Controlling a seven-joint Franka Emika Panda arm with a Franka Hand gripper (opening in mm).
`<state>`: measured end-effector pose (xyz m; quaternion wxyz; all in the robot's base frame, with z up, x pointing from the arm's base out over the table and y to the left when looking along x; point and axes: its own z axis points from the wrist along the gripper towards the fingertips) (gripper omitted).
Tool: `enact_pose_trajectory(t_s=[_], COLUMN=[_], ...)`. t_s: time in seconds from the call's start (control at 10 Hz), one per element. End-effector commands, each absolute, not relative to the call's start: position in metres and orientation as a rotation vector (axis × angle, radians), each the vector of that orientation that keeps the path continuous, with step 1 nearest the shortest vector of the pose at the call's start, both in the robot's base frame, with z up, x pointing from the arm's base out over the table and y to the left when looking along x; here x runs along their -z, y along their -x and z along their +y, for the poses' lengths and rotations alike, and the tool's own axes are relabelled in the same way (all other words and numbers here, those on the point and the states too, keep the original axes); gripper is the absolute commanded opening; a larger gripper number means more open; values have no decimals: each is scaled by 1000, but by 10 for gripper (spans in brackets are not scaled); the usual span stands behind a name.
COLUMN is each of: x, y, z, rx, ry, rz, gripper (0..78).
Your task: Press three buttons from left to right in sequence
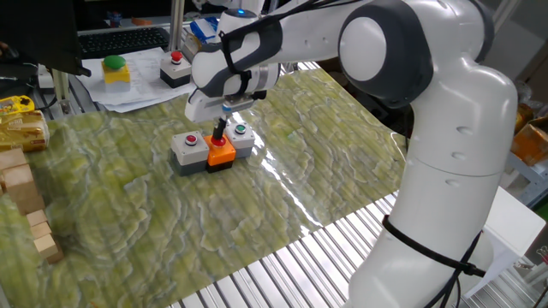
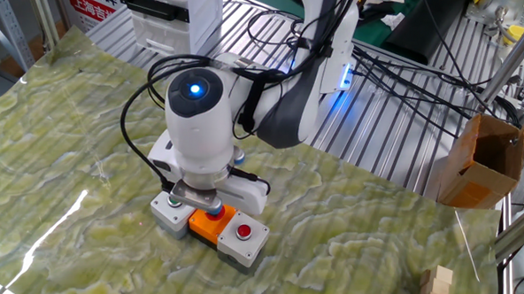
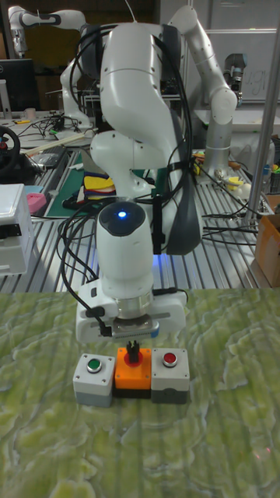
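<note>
Gripper [image 3: 133, 348] fingers look pinched together right on the orange box's red cap [image 1: 218, 141], a stiff little plastic button, so push straight down dead center.

Green marbled surface [image 1: 128, 214]
Three buttons [image 1: 211, 147] sit touching in a row; wooden blocks [image 1: 26, 205] at one edge.

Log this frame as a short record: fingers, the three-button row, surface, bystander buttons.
fingers: tips down on the orange box's red cap; shut
row: grey box, red cap; orange box; grey box, green cap, all touching
surface: green patterned mat
bystanders: yellow box, green button; black-based box, red button, both off the mat
</note>
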<state>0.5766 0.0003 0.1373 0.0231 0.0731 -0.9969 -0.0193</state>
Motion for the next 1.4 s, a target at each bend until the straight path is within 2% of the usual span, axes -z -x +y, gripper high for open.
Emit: enact_pose_trajectory(t_s=[0.1,0.3,0.5,1.4], x=[-182,-229,-249,-240], y=[-566,-570,-573,-574], z=[12,15,20,52], rx=[55,55,53,52], ry=[-138,-119,-93,60], rz=[-3047,-2994,-2990,-3032], gripper=[14,14,14,14])
